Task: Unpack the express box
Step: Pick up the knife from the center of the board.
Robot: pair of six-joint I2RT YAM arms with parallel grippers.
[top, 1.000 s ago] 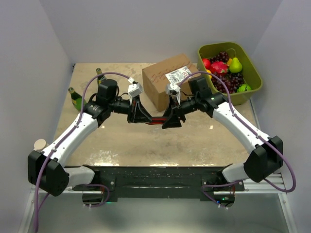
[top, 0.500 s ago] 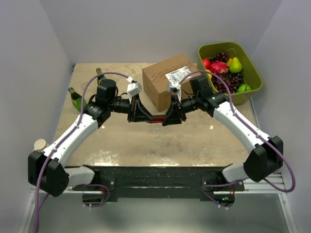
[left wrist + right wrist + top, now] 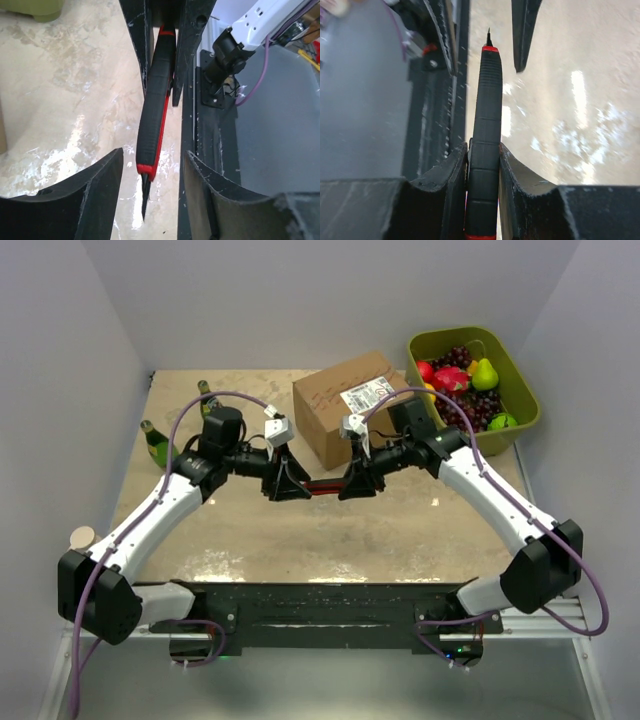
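Black mounting rail along the near edge, both arm bases bolted to it. Farther in, above bare beige table (image 3: 300,530), two grippers meeting tip to tip.

Right gripper (image 3: 484,150): jaws pressed tight on the ribbed handle of a black-and-red utility knife (image 3: 487,125), body level over the table, thin blade tip aimed toward the left arm.

Left gripper (image 3: 152,155): jaws apart, one finger on each side of the knife's blade end, a gap showing on both sides, no contact.

Just behind the grippers, right of centre, the express box (image 3: 345,405): brown cardboard, flat on the table, turned at an angle, flaps shut, white label (image 3: 365,393) on top.

Far right corner: olive-green tub (image 3: 455,333) near the box, full of fruit (image 3: 460,380). Left side, well apart from the box: two green bottles (image 3: 155,445), one behind the other.
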